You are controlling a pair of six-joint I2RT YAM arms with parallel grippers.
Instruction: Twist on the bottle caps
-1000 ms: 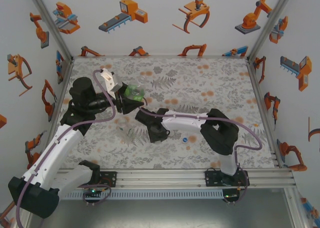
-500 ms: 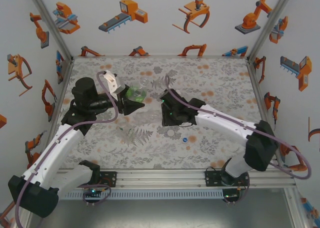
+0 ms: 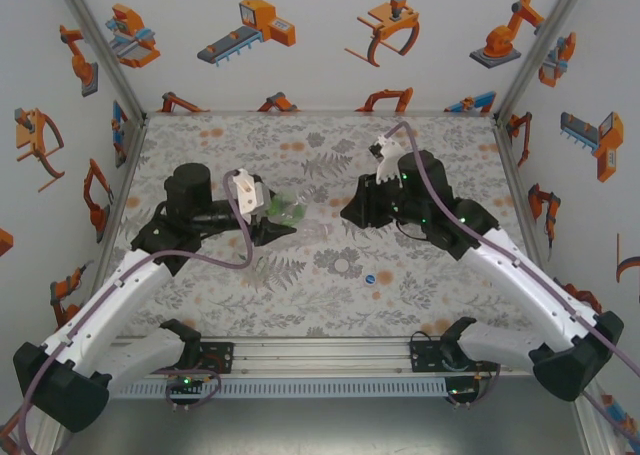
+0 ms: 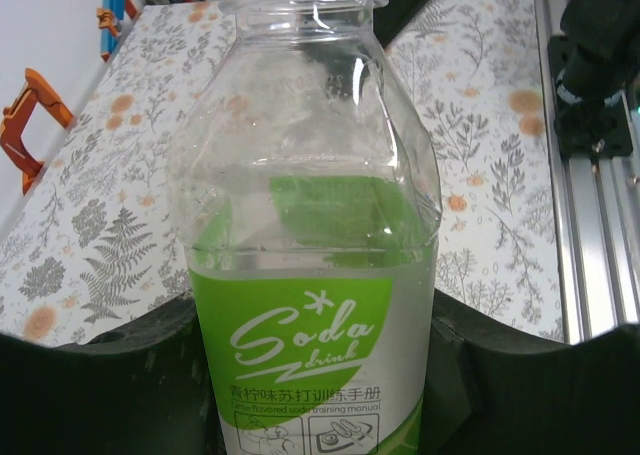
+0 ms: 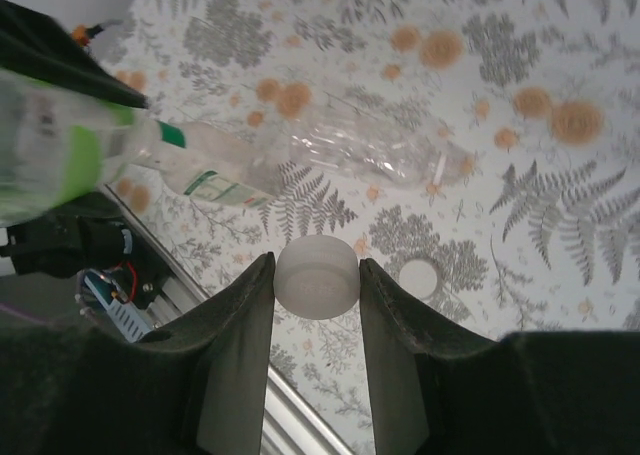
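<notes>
Here, left end effector clamps one bottle; right end effector, one white cap.

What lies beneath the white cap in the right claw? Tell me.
Floral table, with a clear bottle lying farther off. The white cap and right claw cover the spot directly below.
</notes>
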